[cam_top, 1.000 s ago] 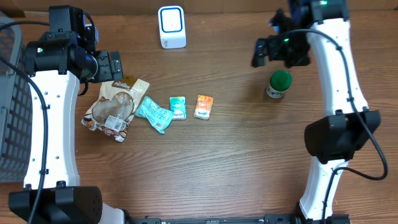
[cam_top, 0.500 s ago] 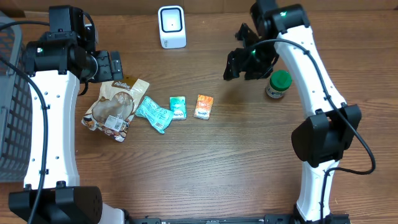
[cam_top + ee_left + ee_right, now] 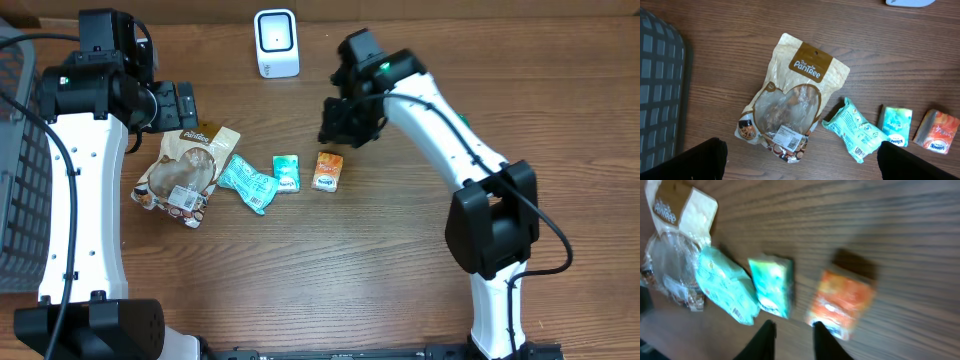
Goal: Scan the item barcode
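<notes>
Overhead view shows four packets lying in a row on the wooden bench (image 3: 360,270). At the left is a beige snack bag (image 3: 185,172) marked PanTree, then a light teal packet (image 3: 249,182) just beside the bag. After it come a small green tissue pack (image 3: 287,172) and an orange tissue pack (image 3: 327,171); these two are near each other but do not touch. The white scanner (image 3: 276,43) stands upright at the far edge of the bench, well apart from the row.

The right arm (image 3: 430,120) reaches across the bench, and the right jaws are just behind the orange tissue pack, between it and the scanner. The right wrist view is blurred. There the right jaws stand close together with a narrow gap and nothing between them, and the orange tissue pack (image 3: 842,302) lies just beyond their tips.

The left jaws are wide apart and empty, above the snack bag (image 3: 790,105). A dark basket (image 3: 20,160) is at the left edge.
</notes>
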`<state>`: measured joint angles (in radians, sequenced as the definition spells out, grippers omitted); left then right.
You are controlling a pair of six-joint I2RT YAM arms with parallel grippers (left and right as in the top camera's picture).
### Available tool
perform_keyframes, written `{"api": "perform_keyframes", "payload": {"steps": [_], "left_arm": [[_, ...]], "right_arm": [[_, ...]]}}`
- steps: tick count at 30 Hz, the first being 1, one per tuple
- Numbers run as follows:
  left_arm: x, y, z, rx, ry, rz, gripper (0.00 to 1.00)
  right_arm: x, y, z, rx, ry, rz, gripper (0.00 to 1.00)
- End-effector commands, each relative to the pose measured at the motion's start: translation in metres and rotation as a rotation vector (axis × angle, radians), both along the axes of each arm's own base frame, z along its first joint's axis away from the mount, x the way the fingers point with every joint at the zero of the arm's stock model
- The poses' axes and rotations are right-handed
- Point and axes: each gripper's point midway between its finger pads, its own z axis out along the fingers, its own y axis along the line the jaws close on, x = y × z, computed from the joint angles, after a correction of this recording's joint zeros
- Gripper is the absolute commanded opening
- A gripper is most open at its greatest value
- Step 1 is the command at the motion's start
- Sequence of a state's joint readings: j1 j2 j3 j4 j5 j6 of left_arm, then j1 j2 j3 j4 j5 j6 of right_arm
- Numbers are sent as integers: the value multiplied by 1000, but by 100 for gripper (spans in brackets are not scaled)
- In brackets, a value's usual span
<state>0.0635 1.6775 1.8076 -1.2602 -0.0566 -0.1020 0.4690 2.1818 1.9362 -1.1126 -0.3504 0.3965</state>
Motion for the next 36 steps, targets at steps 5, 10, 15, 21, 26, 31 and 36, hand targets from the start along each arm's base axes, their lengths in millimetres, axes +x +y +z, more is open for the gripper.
{"api": "perform_keyframes", "payload": {"steps": [5,10,15,21,26,31,36], "left_arm": [[0,0,9,-7,-27,9,100],[0,0,9,-7,-27,9,100],[0,0,9,-7,-27,9,99],[0,0,9,-7,-27,9,100],[0,0,9,-7,-27,9,99],[0,0,9,-7,-27,9,100],[0,0,9,-7,-27,9,100]], "right_arm": [[-27,24,-41,-65,71,-171,11],[-42,29,-56,-88,89,-141,11],[-44,7,-65,-197,76,-168,12],[-39,-25,-68,-277,81,-163,13],[-32,-47,-69,-290,86,-127,16],[-26,-47,-55,-174,79,31,17],[-13,-50,-27,-136,48,58,17]]}}
